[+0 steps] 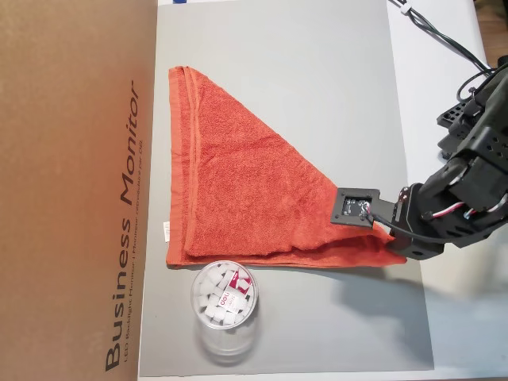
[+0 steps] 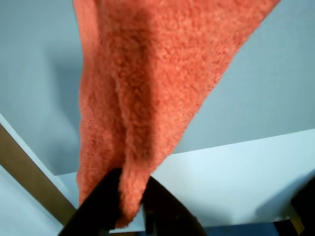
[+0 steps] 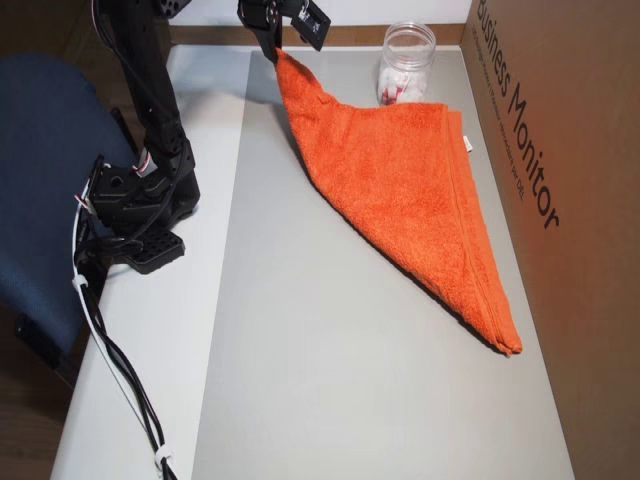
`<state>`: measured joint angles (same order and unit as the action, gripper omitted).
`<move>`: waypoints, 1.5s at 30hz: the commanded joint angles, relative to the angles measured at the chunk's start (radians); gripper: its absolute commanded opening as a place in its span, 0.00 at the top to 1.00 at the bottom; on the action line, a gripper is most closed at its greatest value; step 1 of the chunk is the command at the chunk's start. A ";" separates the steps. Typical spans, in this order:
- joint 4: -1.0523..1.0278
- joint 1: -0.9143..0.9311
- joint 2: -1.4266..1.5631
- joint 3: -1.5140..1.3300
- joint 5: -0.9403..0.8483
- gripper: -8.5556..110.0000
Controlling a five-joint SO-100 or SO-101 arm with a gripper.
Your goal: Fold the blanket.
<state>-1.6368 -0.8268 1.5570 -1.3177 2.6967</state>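
The blanket (image 1: 238,182) is an orange-red terry towel lying on the grey mat as a triangle, folded over itself. In an overhead view its long hemmed edge runs down the left and a small white tag (image 1: 166,230) sticks out. My gripper (image 1: 386,232) is shut on the blanket's right corner and holds it lifted off the mat. In the wrist view the black fingers (image 2: 106,204) pinch the cloth (image 2: 147,88), which hangs away from them. The other overhead view shows the gripper (image 3: 276,50) at the top, with the blanket (image 3: 400,180) draped down from it.
A clear plastic jar (image 1: 224,300) with white pieces inside stands right beside the blanket's lower edge. A brown cardboard box (image 1: 71,190) marked "Business Monitor" borders the mat. The arm's base (image 3: 140,200) and cables (image 3: 120,370) sit on the white table next to a blue chair (image 3: 40,180).
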 commanded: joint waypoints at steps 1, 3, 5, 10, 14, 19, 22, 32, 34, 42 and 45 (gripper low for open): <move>-0.037 0.028 0.051 0.074 0.005 0.93; -0.060 0.040 0.051 0.103 0.005 0.93; -0.075 0.057 0.051 0.127 0.005 0.93; -0.075 0.138 0.120 0.140 -0.011 0.93; -0.075 0.195 0.167 0.129 -0.037 0.93; -0.075 0.267 0.206 0.129 -0.080 0.93; -0.075 0.314 0.221 0.133 -0.103 0.93; -0.058 0.503 0.235 0.181 -0.222 0.93; -0.058 0.525 0.227 0.221 -0.239 0.93; -0.058 0.594 0.156 0.353 -0.275 0.93; -0.057 0.630 0.118 0.411 -0.321 0.93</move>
<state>-1.7043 -0.2224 1.6812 -0.9725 2.3991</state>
